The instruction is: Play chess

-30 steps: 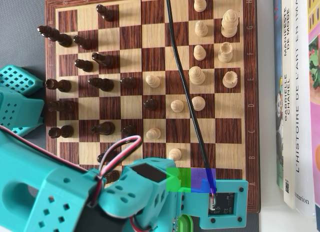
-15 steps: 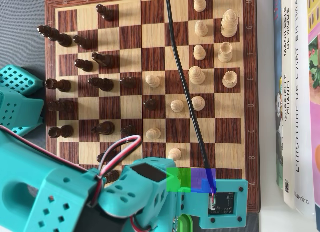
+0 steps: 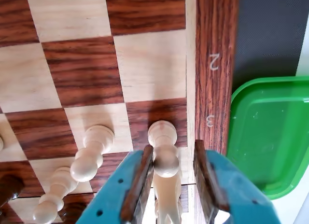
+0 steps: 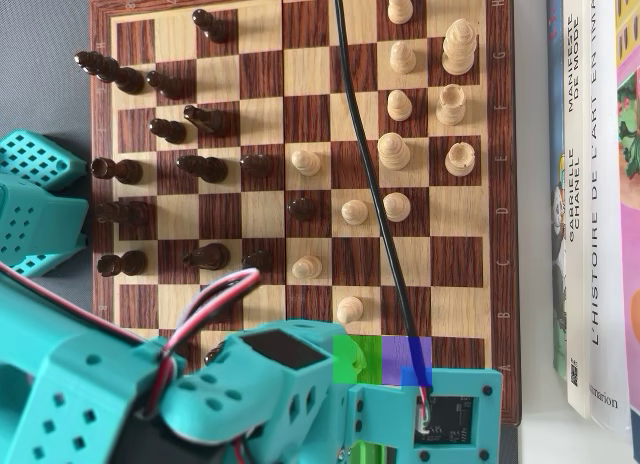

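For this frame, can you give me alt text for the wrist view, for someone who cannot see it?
The gripper straddles a light chess piece near the chessboard edge, one pad close against it, the other apart. Two more light pieces stand to its left, and a green container lies beyond the board's numbered border.

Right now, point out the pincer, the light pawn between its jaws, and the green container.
pincer (image 3: 171, 183), wrist view, midway between its fingertips
light pawn (image 3: 162, 133), wrist view, on its rounded head
green container (image 3: 270, 132), wrist view, on its flat surface beside the board edge
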